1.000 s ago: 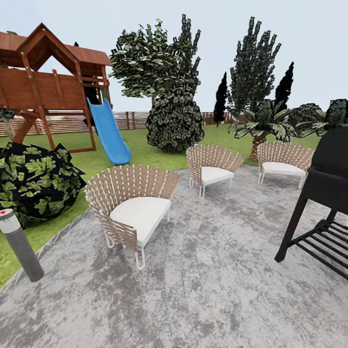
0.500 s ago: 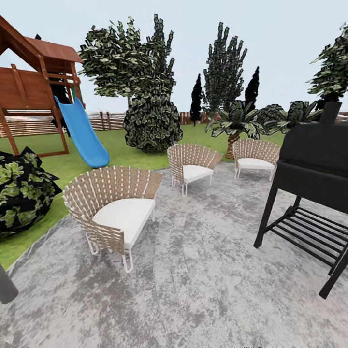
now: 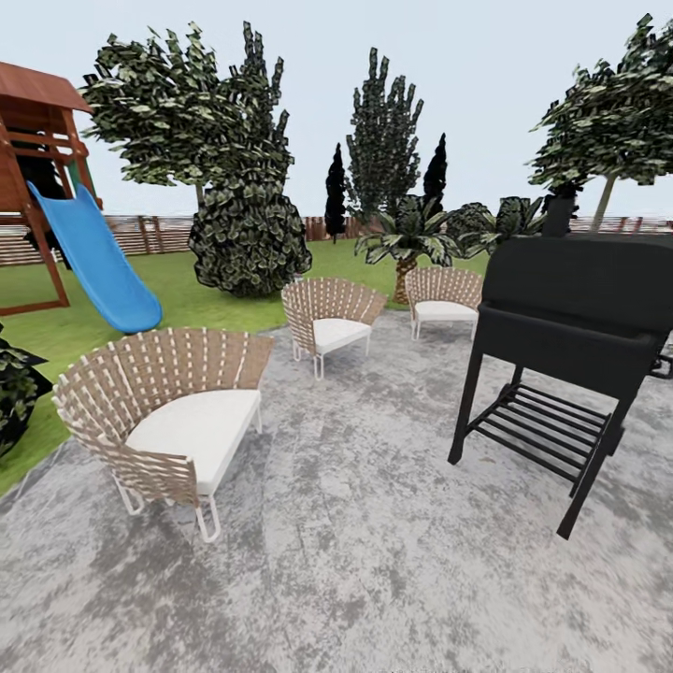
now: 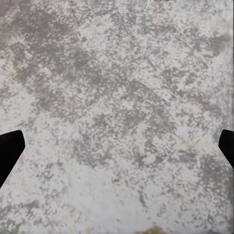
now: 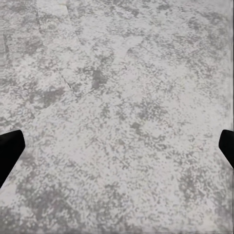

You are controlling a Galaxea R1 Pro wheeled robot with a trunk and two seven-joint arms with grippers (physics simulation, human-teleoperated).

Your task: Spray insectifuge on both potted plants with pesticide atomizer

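The robot stands on a mottled grey stone patio (image 3: 374, 561), facing out across the garden lawn (image 3: 196, 294). Neither the atomizer nor the two small potted plants can be made out from here, so I cannot say where they are.

In the head view, a woven wicker chair (image 3: 164, 421) with a white cushion sits at about 9 o'clock, close in. Two more of the same kind stand farther off, the second chair (image 3: 329, 322) near 12 o'clock and the third chair (image 3: 444, 299) just to its right. A black barbecue grill (image 3: 561, 346) on legs with a slatted lower shelf takes up the 3 o'clock side. At 10 o'clock a blue slide (image 3: 93, 262) comes down from a brown wooden playhouse (image 3: 37, 140) onto the grass. A rounded dark bush (image 3: 250, 241) stands on the lawn beyond the chairs, with tall trees (image 3: 383, 140) behind it and a palm (image 3: 407, 238) by the third chair. A brown slatted fence (image 3: 159, 234) runs along the far edge.

The left claw (image 4: 117, 146) hangs over bare patio stone with its dark fingertips (image 4: 9, 148) spread wide and nothing between them. The right claw (image 5: 117, 146) is the same, its fingertips (image 5: 9, 146) wide apart above the stone.
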